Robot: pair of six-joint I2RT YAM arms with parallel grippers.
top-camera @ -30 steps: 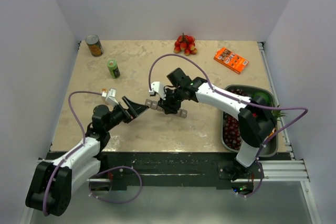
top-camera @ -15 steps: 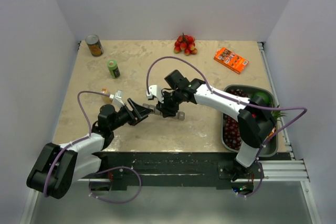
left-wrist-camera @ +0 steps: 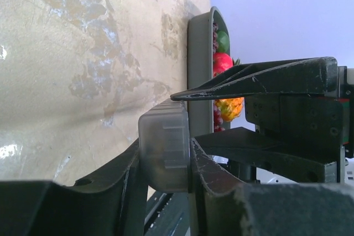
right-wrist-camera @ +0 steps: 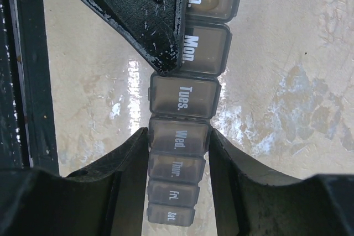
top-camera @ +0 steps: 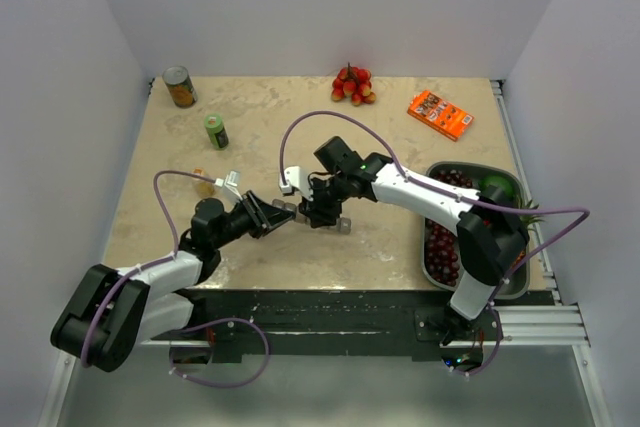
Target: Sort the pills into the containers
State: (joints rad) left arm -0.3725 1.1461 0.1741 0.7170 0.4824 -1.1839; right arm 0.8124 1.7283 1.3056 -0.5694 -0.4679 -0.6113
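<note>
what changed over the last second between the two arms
The left gripper reached forward to the Sunday end of the pill organiser and closed from wide open onto it. The right gripper kept its hold on the strip's middle, drifting slightly toward the arms' bases. The can, green bottle, fruit and orange box did not move.
</note>
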